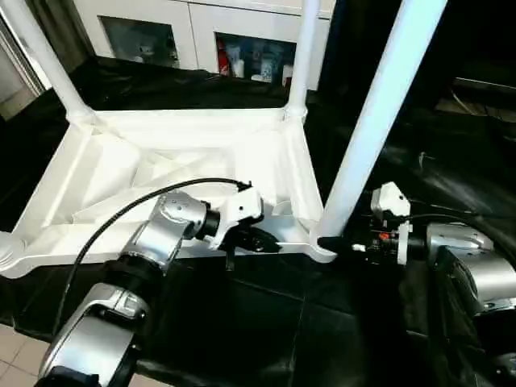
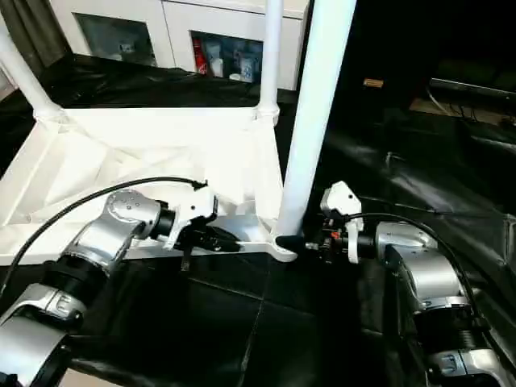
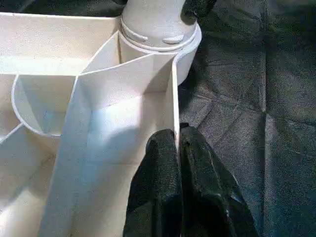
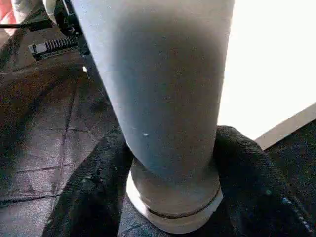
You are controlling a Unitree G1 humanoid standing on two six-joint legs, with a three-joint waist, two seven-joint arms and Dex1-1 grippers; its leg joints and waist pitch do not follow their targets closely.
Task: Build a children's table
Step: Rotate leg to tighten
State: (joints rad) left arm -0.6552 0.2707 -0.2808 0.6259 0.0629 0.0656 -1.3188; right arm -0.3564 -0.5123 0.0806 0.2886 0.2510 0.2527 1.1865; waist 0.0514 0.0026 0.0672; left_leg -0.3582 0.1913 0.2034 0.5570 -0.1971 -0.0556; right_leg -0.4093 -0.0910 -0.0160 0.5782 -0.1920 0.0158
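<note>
I have the tabletop (image 1: pixel 161 173) lying upside down on the black worktop (image 1: pixel 451 169), with my left hand (image 1: pixel 250 239) pinched shut on its near rim (image 3: pixel 174 98), one finger (image 3: pixel 155 182) inside the wall and one outside. Just beyond that hand, along the same rim, is the near corner socket (image 3: pixel 160 42). My right hand (image 2: pixel 302 243) is clamped around the base of the leg (image 1: pixel 379 113) standing in that socket, fingers (image 4: pixel 256 182) wrapped either side of the tube right at its collar. The leg leans a little away from upright. Two more legs (image 1: pixel 302 48) stand in the far corners.

I judge the step in hand to be moving the whole table, held by its rim and this fitted leg. To do it well I'd keep the left hand firm on the rim and the right hand firm on the leg, then move both together. Moving one hand alone risks straining the leg or levering the corner up. I cannot tell from here how far the table is to go.
</note>
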